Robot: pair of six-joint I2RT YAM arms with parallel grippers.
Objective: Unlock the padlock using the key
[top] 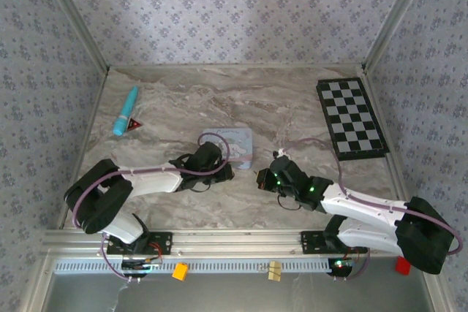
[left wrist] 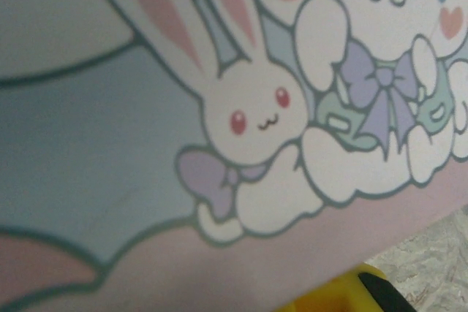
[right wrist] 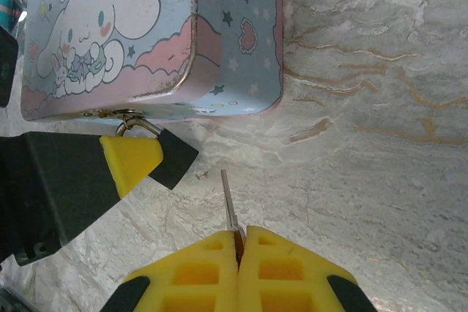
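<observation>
Yellow right gripper (right wrist: 238, 237) clamps the thin key (right wrist: 229, 202), blade pointing forward. The padlock (right wrist: 135, 123) hangs at the tin (right wrist: 241, 71) edge, up-left of the blade tip, just beside the left gripper (right wrist: 157, 158), grip unclear.

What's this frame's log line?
left tool: at dark padlock's metal shackle on pastel rectangular tin | right tool: shut on thin metal key, uninserted

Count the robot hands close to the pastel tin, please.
2. The left hand is at the tin's near left corner; the right hand, holding the key, is off its near right corner.
</observation>
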